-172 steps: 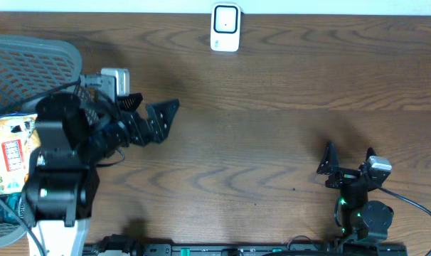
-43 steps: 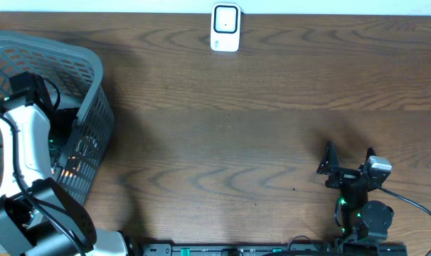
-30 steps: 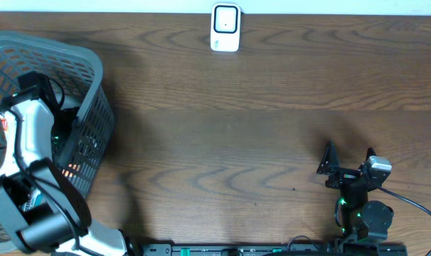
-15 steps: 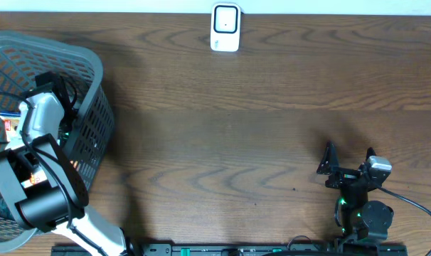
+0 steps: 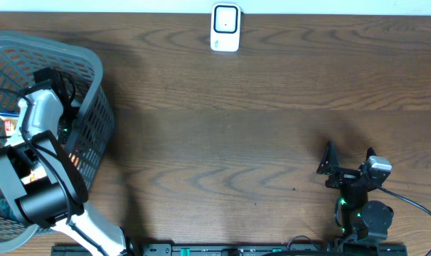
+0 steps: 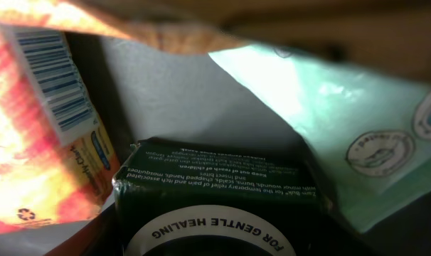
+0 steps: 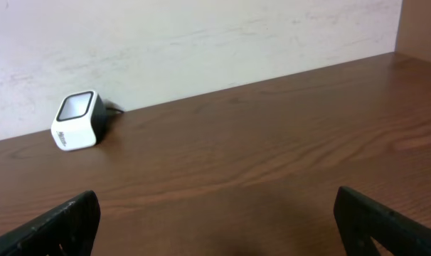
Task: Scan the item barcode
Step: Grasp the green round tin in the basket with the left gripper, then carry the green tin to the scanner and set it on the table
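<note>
While the table shows no item set out to the right of the basket, the task looks to be at its first step. Picking is under way; lifting, carrying and presenting a barcode are all left, by my reading. The left arm reaches down inside the basket. The left gripper is hidden among the goods there, so I cannot tell whether it is parted or clenched on anything. The right gripper rests well apart from the basket, toward the table's near edge, fingers spread wide and empty. The scanner stands well to the basket's right, at the far edge. Inside the basket, the dark green box lies closest under the wrist camera and is probably the target. Its long axis runs side to side in that view, round label facing the lens, and no barcode shows on it. An orange packet sits just beside it, and a mint pouch on its other side.
</note>
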